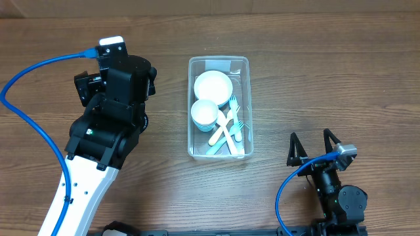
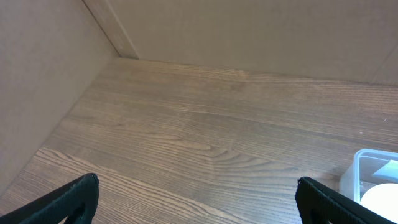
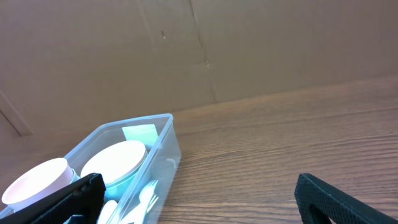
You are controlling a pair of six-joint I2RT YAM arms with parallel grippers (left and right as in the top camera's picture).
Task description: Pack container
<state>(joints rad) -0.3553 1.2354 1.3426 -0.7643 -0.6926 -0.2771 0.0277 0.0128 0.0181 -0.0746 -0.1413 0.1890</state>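
The clear plastic container [image 1: 194,69] stands at the table's middle. Inside it are a round bowl [image 1: 213,85], a cup [image 1: 205,114] and several white and teal forks and spoons [image 1: 228,130]. The container also shows in the right wrist view [image 3: 163,127] with the bowl [image 3: 115,160] and cup [image 3: 37,181], and its corner shows in the left wrist view [image 2: 362,160]. My left gripper [image 2: 198,200] is open and empty, left of the container. My right gripper [image 1: 315,145] is open and empty, at the front right of the container; it also shows in the right wrist view [image 3: 199,199].
Brown cardboard walls [image 3: 249,43] close off the table's back and left side [image 2: 37,74]. A blue cable [image 1: 26,105] runs along the left arm, another [image 1: 282,190] loops by the right arm.
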